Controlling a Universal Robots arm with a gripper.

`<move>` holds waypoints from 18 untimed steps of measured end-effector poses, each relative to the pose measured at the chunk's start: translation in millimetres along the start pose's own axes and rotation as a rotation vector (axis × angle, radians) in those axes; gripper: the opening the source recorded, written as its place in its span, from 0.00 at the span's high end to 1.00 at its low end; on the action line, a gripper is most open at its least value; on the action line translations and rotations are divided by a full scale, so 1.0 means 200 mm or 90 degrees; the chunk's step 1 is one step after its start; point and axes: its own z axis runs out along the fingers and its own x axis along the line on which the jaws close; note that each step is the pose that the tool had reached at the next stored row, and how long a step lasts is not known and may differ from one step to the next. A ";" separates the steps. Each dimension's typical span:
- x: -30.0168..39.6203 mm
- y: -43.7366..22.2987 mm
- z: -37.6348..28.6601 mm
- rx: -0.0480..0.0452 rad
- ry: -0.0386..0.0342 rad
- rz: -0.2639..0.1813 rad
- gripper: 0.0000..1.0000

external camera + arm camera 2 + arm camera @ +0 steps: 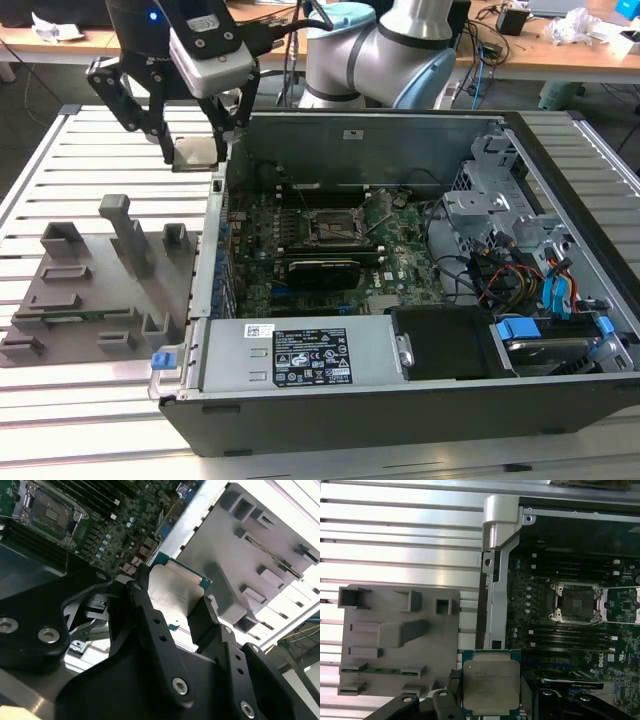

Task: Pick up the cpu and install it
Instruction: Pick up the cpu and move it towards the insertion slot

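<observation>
Two fingers (pixel 202 617) of the gripper (pixel 195 140) are clamped on opposite edges of the cpu (pixel 491 687), held flat between them, silvery lid up, above the slatted table (pixel 395 530). The open socket (pixel 575 600) lies well apart from the fingers, past the case wall (pixel 492 580) and lower (toward the exterior view's right). The grey tray (pixel 395 630) lies on the fingers' other side.
</observation>
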 end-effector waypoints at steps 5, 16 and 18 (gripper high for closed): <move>-0.109 -0.007 0.000 0.0006 0.0031 0.000 0.45; -0.444 0.010 0.111 0.0011 0.0188 0.001 0.45; -0.534 0.032 0.150 0.0017 0.0194 0.001 0.45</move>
